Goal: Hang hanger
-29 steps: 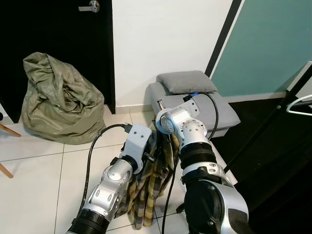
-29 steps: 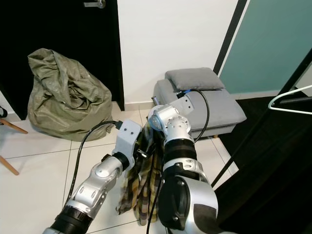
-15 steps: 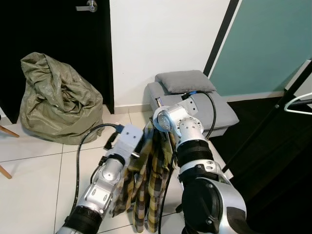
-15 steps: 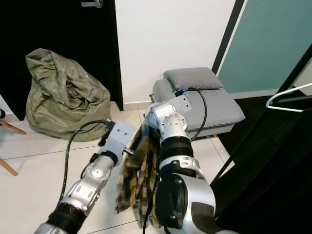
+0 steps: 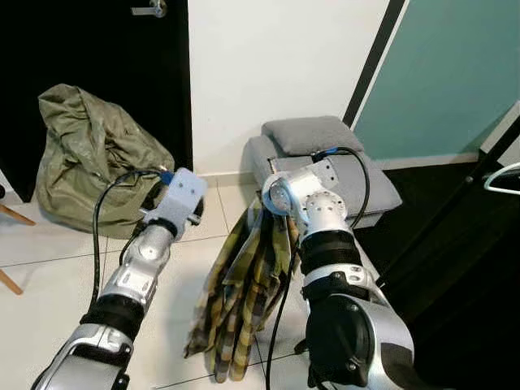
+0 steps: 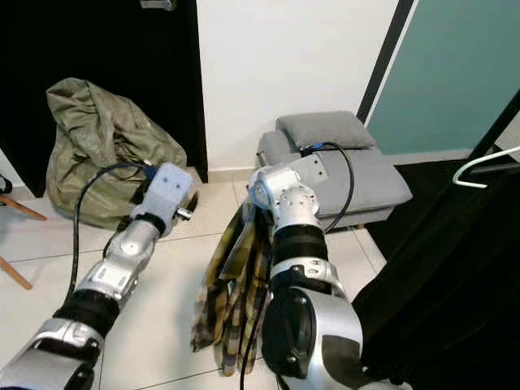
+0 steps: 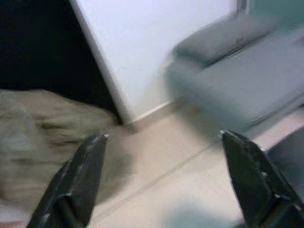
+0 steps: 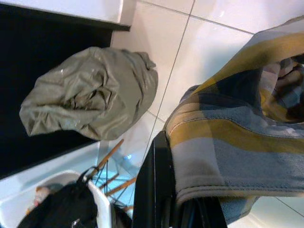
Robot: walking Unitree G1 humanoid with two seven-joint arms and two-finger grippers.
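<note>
Shirt point(image 5: 244, 301) yellow-grey plaid; sack point(image 5: 89, 158) olive green; cushion point(image 5: 309, 134) grey; floor tiles point(image 5: 49, 301) white.

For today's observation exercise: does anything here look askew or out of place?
The plaid shirt hangs bunched from the right gripper, its hem trailing near the floor tiles. The left gripper is open, apart from it.
</note>
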